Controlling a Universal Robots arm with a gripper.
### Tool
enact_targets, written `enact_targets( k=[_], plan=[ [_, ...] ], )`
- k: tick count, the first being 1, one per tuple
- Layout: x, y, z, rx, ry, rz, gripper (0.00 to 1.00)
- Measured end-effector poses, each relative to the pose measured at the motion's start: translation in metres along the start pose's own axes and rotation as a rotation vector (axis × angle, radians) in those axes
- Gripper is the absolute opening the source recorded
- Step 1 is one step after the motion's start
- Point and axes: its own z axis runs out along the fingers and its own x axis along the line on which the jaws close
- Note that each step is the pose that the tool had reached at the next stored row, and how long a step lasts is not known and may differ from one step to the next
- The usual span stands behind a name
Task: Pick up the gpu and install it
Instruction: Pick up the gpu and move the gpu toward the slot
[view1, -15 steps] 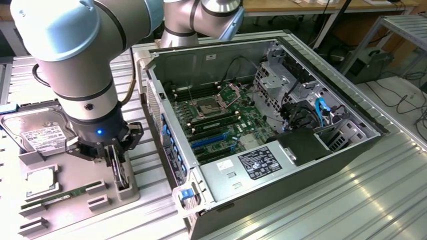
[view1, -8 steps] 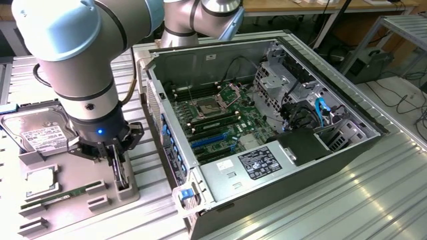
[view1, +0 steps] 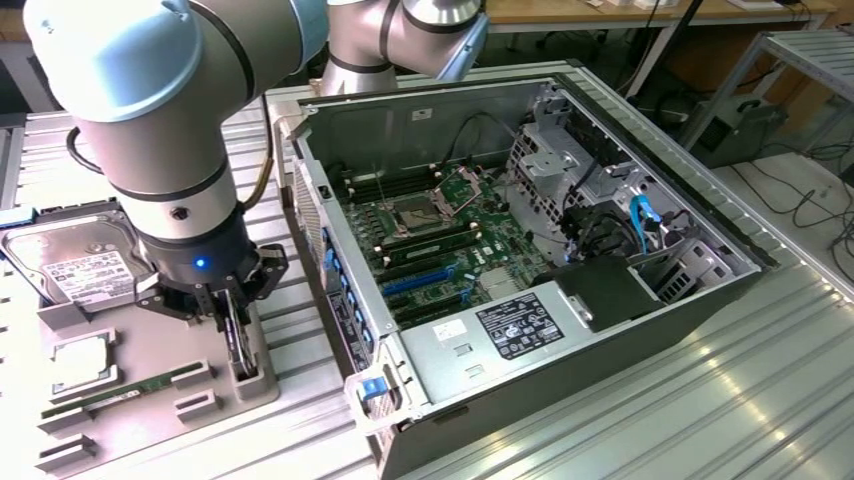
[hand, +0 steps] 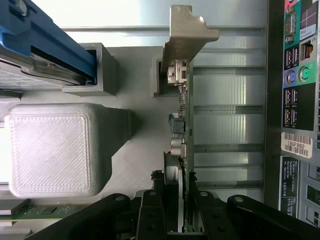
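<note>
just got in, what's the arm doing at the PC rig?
The arm has its end effector down at the gpu, which stands on edge in its slot on the grey fixture tray beside the open PC case. The card is not yet lifted out or installed. A hard drive sits on the same tray.

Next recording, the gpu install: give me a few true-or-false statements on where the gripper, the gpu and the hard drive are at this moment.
1. The gripper is down at the gpu over the grey tray. True.
2. The gpu is seated in the motherboard. False: it stands on edge at the tray, outside the computer case.
3. The computer case is open, with the motherboard exposed. True.
4. The hard drive lies inside the case. False: it rests on the tray, at the exterior view's left.
</note>
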Motion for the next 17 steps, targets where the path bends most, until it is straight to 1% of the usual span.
enact_targets(
  k=[2, 6, 9, 12, 17],
  plan=[
    [0.0, 0.0, -0.0036, 0.0001, 0.0001, 0.0, 0.27],
    [0.0, 0.0001, -0.0161, 0.0, 0.0001, 0.0, 0.27],
    [0.0, 0.0003, -0.028, 0.0, 0.0, 0.0, 0.27],
    [0.0, 0.0004, -0.042, 0.0, 0.0, 0.0, 0.27],
    [-0.001, 0.0006, -0.0588, 0.0, 0.0001, 0.0, 0.27]
  ],
)
